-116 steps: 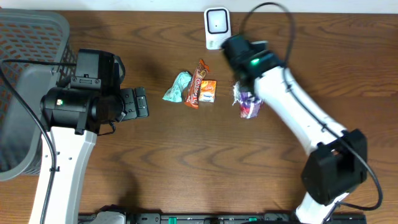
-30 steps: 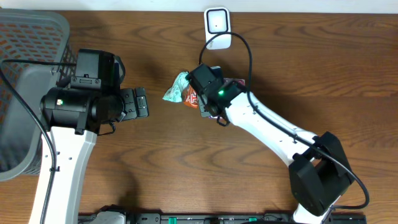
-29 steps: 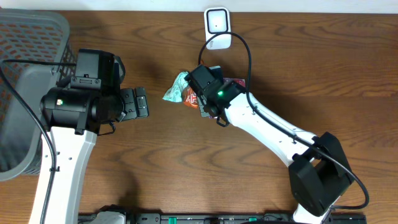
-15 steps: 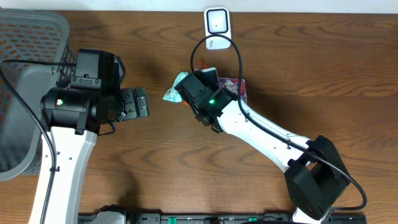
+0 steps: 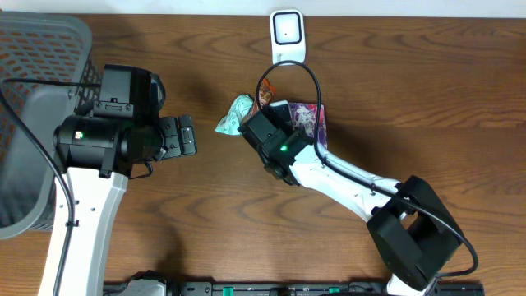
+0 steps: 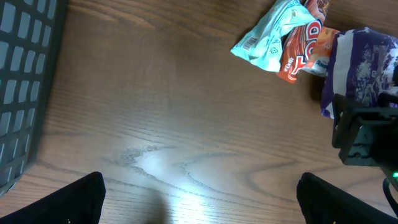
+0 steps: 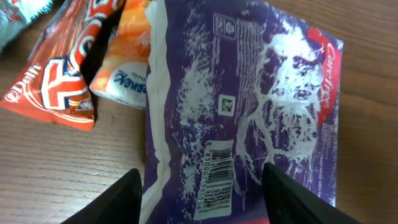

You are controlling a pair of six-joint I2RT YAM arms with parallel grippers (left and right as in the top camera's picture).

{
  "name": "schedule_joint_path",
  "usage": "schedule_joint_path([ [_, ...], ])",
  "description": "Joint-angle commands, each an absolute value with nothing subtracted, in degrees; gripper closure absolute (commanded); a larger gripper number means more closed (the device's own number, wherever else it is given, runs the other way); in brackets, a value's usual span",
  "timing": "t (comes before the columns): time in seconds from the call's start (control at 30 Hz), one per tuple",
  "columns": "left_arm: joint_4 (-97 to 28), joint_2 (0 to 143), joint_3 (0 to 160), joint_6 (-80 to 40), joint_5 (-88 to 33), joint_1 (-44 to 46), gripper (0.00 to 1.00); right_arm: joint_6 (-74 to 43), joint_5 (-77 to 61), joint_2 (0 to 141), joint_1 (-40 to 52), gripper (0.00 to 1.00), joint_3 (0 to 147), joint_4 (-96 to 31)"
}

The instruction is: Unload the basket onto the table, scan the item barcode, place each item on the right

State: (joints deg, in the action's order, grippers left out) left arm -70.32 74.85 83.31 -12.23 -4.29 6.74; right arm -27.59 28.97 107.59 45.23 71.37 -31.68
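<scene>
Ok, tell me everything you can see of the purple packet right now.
The purple packet is a glossy, crinkled, foil-like wrapper, purple with white print. It has a red patch with white lettering at one corner and a white seam along one side. It lies flat on the wooden table, with its barcode face up and a small square code above that. The seam edge meets the orange packet. The right gripper hangs open over it, not clamping.
</scene>
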Motion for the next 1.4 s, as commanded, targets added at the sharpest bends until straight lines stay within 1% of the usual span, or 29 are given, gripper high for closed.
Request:
schedule_joint_path([
  [0.0,-70.5,75.0,83.6,-12.6,-3.8,6.4,0.02,-24.7,30.1,106.1,45.4,0.43,69.5,-30.1],
  [0.27,-70.5,75.0,83.6,-12.6,-3.8,6.4,0.02,-23.5,30.1,106.5,45.4,0.41,66.9,-26.6],
  [0.3,-70.5,75.0,83.6,-12.6,-3.8,6.4,0.02,-23.5,30.1,106.8,45.4,0.43,66.9,-26.5],
  [0.37,-70.5,75.0,83.6,-12.6,-3.8,6.4,0.02,-23.5,30.1,106.9,45.4,0.51,66.9,-26.6],
  [0.43,-70.5,75.0,83.6,-12.6,-3.8,6.4,0.02,-23.5,30.1,107.0,45.4,0.65,66.9,-26.6],
  [0.6,-70.5,75.0,83.6,-12.6,-3.8,6.4,0.02,-23.5,30.1,106.3,45.1,0.97,68.7,-28.1],
  [0.63,-70.5,75.0,83.6,-12.6,-3.8,6.4,0.02,-23.6,30.1,106.0,44.8,0.99,69.6,-29.1],
  [0.8,-70.5,75.0,83.6,-12.6,-3.8,6.4,0.02,-23.7,27.6,103.5,40.9,0.99,75.5,-36.3],
  [0.9,-70.5,75.0,83.6,-12.6,-3.8,6.4,0.02,-23.7,22.1,101.5,36.9,0.99,78.3,-39.7],
  [1.03,-70.5,75.0,83.6,-12.6,-3.8,6.4,0.02,-23.5,9.6,99.0,29.8,0.99,79.5,-42.0],
  [1.23,-70.5,75.0,83.6,-12.5,-3.8,6.4,0.02,-21.2,-17.3,98.2,14.3,0.99,79.5,-44.2],
  [1.37,-70.5,75.0,83.6,-12.6,-3.8,6.4,0.02,-16.3,-26.4,98.8,6.2,0.99,79.4,-46.3],
])
